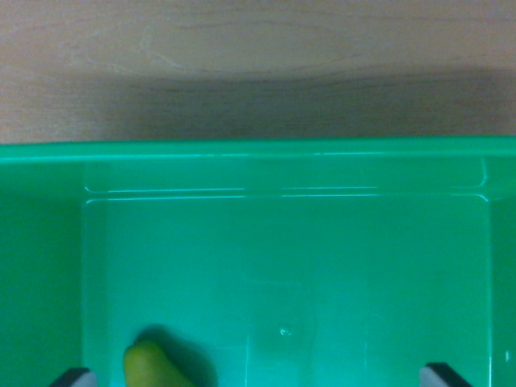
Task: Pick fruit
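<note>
A yellow-green fruit (151,367), pear-like in shape, lies on the floor of a green plastic bin (258,151) at the bottom left of the wrist view; its lower part is cut off by the frame edge. Only the two dark fingertips (74,377) of my gripper (258,377) show, one in each bottom corner, far apart and open. The fruit sits just inside the left fingertip, and they do not touch. Nothing is held between the fingers.
The bin's far wall and rim cross the view at mid-height, with side walls at the left and right edges. Beyond the rim lies a light wooden tabletop (258,56), shadowed near the bin.
</note>
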Motion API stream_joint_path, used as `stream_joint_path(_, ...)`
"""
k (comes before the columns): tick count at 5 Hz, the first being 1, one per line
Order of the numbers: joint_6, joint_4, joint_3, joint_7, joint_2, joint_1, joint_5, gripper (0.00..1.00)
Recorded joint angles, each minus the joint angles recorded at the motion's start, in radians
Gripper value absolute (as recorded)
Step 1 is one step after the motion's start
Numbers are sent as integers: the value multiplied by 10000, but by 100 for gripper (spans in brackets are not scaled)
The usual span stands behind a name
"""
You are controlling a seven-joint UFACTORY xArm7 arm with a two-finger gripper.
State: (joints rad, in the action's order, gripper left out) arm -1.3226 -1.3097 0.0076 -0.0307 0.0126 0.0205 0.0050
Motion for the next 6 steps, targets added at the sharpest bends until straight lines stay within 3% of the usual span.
stream_joint_path(1, 423, 403, 49, -89, -88, -95, -48, 0)
stream_joint_path(2, 423, 403, 49, -89, -88, -95, -48, 0)
stream_joint_path(3, 867, 828, 100, -183, -182, -194, -99, 0)
stream_joint_path(4, 867, 828, 100, -183, -182, -194, -99, 0)
stream_joint_path(5, 1329, 1269, 154, -281, -278, -298, -152, 0)
stream_joint_path(6, 1329, 1269, 154, -281, -278, -298, -152, 0)
